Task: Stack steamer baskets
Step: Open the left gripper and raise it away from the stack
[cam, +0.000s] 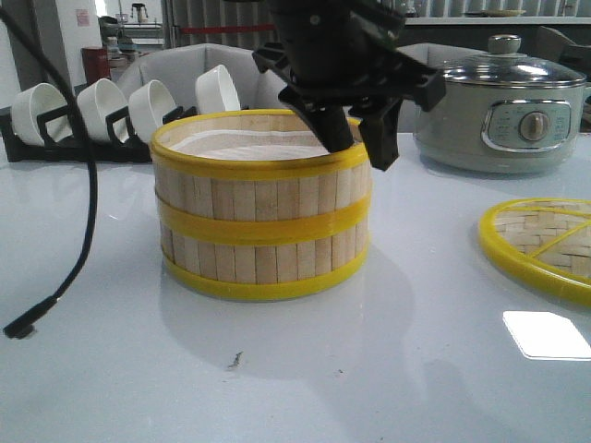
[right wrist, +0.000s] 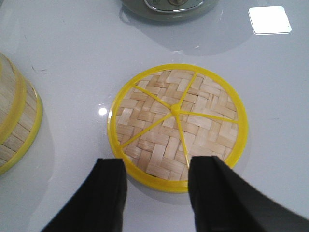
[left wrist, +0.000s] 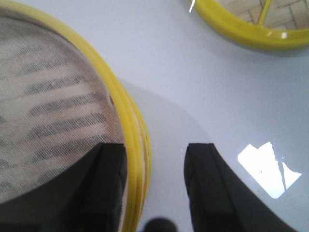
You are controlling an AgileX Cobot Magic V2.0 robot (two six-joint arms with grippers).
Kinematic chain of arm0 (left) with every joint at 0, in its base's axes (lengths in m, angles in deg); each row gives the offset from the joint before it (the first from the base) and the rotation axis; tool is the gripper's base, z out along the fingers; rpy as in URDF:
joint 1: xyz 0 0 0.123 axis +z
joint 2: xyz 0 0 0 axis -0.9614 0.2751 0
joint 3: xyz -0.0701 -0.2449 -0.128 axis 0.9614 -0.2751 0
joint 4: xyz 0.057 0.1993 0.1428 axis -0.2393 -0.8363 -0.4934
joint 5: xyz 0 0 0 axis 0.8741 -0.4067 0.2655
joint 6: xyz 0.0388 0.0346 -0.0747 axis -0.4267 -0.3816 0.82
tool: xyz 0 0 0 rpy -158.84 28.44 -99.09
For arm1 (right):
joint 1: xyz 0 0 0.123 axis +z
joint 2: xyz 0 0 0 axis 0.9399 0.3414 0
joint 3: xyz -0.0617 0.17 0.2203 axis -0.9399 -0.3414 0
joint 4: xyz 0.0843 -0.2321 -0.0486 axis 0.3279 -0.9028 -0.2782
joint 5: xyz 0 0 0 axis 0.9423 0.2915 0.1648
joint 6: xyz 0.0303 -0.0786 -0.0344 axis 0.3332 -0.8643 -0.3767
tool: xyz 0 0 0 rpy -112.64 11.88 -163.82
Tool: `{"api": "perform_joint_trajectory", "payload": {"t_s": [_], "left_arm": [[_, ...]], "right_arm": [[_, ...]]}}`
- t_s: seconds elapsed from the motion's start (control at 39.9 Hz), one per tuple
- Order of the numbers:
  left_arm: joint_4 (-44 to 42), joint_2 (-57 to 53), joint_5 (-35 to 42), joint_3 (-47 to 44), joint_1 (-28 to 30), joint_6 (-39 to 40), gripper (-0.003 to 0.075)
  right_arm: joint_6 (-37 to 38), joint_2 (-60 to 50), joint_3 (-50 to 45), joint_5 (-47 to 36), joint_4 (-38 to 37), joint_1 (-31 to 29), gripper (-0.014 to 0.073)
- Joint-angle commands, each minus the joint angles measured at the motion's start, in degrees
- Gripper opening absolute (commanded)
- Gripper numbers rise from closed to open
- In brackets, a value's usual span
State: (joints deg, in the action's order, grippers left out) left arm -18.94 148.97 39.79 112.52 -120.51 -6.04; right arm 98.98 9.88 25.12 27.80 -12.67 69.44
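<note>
Two stacked round bamboo-slat, yellow-rimmed steamer baskets (cam: pixel 260 205) mid-table | left gripper (left wrist: pixel 153 180) unclenched astride top rim | lift straight up, avoid nudging stack

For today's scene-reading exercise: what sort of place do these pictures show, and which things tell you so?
Probably a kitchen-style test bench in a workroom: stacked steamer baskets on a glossy white table, an electric pot behind, and white bowls in a rack. The robot's left hand straddling the rim suggests a lab.

Bamboo-slat steamer baskets (cam: pixel 260 208), glossy yellow plastic rims.
</note>
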Motion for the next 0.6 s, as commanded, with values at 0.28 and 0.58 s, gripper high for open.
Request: {"api": "perform_joint_trajectory", "payload": {"t_s": [0.28, 0.58], "left_arm": [[-9.3, -6.0, -4.4, 16.9, 1.6, 1.7, 0.0098], [-7.0, -13.1, -1.9, 17.9, 14.2, 4.5, 0.0085]], "right_arm": [[-0.5, -0.4, 2.0, -3.9, -0.7, 0.1, 0.0414], [-0.5, -0.4, 2.0, -3.9, -0.7, 0.1, 0.0414]]}}
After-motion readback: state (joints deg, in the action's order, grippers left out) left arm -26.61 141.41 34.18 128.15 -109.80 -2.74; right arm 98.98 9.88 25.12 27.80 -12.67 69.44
